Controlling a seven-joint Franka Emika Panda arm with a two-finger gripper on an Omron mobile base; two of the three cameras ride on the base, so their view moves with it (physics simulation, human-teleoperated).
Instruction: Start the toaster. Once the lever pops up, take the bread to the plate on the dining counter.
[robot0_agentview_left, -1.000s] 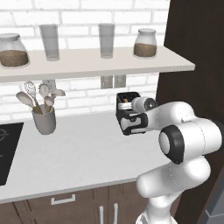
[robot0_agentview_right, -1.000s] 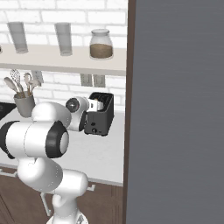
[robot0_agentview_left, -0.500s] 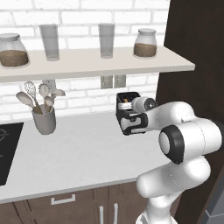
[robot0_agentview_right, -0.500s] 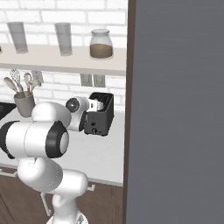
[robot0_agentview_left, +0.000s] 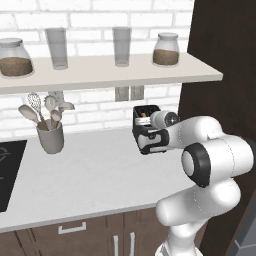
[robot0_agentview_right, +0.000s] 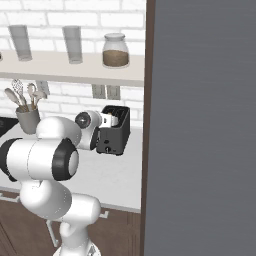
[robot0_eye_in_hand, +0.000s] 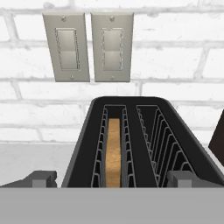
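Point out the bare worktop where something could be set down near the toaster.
The widest free patch lies between the utensil crock and the toaster, running to the worktop's front edge. It gets crowded at the toaster, where the open gripper and arm hang.

No legible text, label, brand, number or sign appears on any surface here. The toaster (robot0_eye_in_hand: 131, 144), the two wall switch plates (robot0_eye_in_hand: 89, 47) behind it and the shelf jars (robot0_agentview_left: 166, 50) all carry plain, unmarked faces.
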